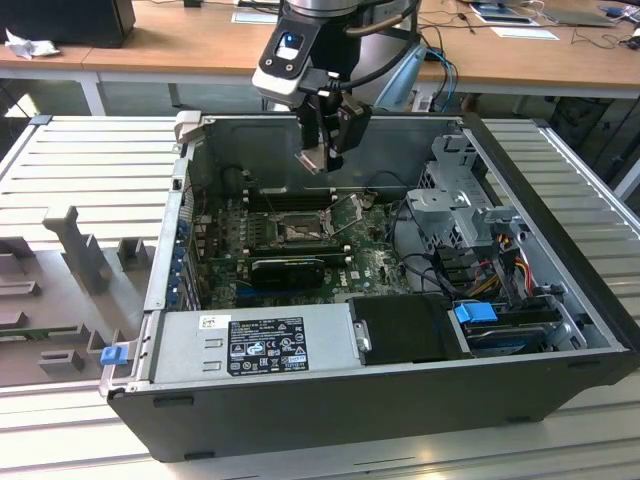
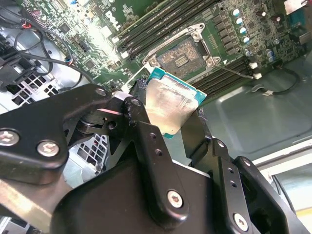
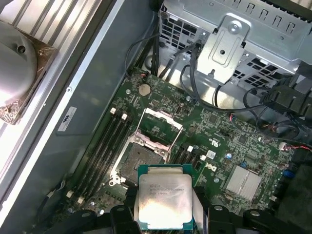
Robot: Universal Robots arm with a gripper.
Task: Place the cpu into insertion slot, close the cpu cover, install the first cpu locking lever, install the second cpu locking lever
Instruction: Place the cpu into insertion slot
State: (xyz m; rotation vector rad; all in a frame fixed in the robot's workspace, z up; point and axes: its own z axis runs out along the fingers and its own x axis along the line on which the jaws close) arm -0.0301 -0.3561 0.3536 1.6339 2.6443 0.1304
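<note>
Cpu (image 2: 173, 105), silvery-faced with teal-green edge, pinched between fingers (image 2: 142, 129).

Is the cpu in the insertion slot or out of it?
Out. The gripper holds the cpu by its edges above the motherboard, and the insertion slot lies empty.

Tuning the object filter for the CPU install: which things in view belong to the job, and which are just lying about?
Job:
- cpu, clamped in the gripper
- insertion slot, empty
- cpu cover, swung open

Lying about:
- memory slots
- power supply
- drive cage
</note>
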